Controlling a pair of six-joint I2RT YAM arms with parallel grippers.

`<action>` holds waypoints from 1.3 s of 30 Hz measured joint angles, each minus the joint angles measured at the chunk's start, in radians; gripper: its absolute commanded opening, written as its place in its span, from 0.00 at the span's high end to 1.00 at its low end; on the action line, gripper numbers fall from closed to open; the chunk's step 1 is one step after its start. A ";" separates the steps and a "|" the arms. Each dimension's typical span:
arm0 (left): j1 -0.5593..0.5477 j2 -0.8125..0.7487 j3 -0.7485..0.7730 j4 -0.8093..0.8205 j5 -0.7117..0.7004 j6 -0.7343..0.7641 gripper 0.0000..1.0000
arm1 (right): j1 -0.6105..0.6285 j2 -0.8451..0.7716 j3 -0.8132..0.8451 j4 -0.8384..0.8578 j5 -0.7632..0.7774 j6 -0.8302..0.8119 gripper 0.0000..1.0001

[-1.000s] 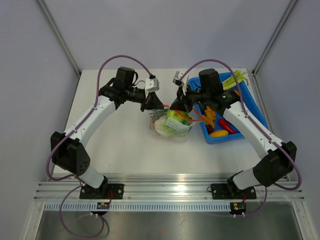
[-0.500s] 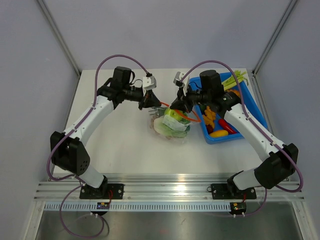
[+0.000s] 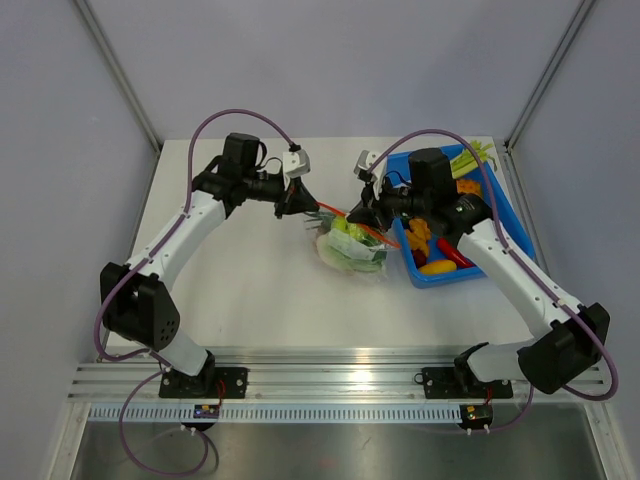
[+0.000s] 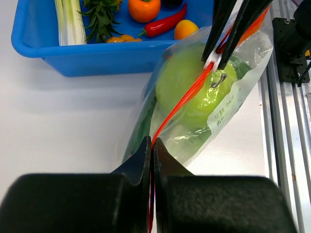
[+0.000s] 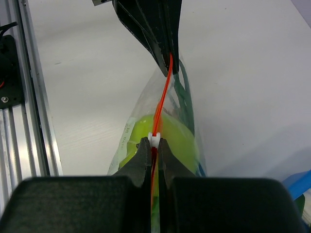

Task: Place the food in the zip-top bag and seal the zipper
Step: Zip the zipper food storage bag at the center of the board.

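The zip-top bag, green food inside, sits just beside the blue bin. The left gripper pinches the zipper at the end farther from the bin; the right gripper pinches it nearer the bin, at a white tab

Over the last 1 second the 2 arms have drawn apart. The left tool has backed away toward its own side, and the right tool has slid away from it toward the blue bin. The zipper, earlier bunched in the short gap between the 2 tools, now runs as a straight, taut orange-red line from one to the other. The zip-top bag hanging below has shifted along with the right tool, across the desk.
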 measured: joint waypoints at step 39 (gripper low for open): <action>0.132 0.022 -0.015 0.030 -0.077 -0.061 1.00 | -0.007 -0.204 -0.078 -0.117 0.153 -0.026 1.00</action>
